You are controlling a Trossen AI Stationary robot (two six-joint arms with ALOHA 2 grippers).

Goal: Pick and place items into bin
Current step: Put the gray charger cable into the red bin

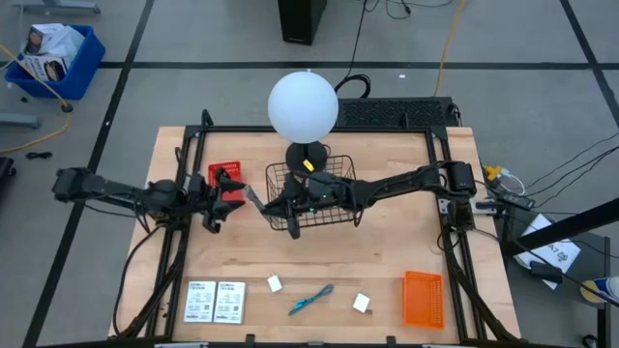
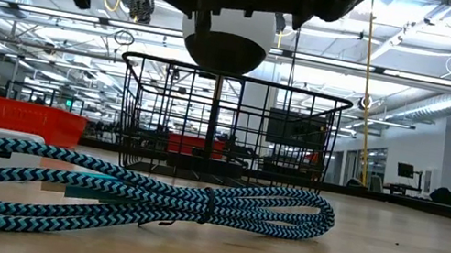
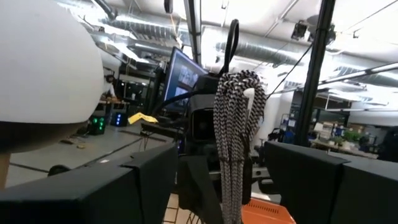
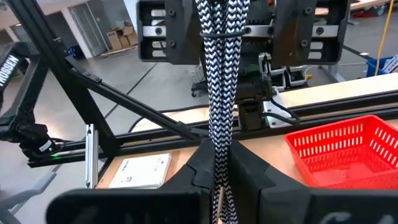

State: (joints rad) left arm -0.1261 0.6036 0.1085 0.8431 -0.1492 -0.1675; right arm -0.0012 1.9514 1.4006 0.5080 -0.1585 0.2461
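A bundle of black-and-white braided cord (image 1: 253, 198) hangs in the air just left of the black wire basket (image 1: 280, 172). My right gripper (image 1: 266, 201) reaches across the basket from the table's right and is shut on the bundle. My left gripper (image 1: 235, 188) faces it from the left, open. Its fingers (image 4: 168, 31) stand on either side of the bundle's far end (image 3: 239, 112); I cannot tell whether they touch it. On the near part of the table lie two white cards (image 1: 215, 300), two white blocks (image 1: 275, 283), and a coiled teal braided cord (image 2: 130, 193). My right gripper pinches the cord bundle's near part (image 4: 219, 174) between its two fingers, several strands together. The fingers are level and point toward the table's left. The bundle is lifted clear of the table and runs out past the fingertips toward my left gripper.
A white globe lamp (image 1: 303, 104) stands on its dark foot just behind the wire basket. A small red basket (image 1: 222, 176) sits by my left arm. An orange basket (image 1: 423, 298) is at the near right. Bare wood lies between the wire basket and the near items.
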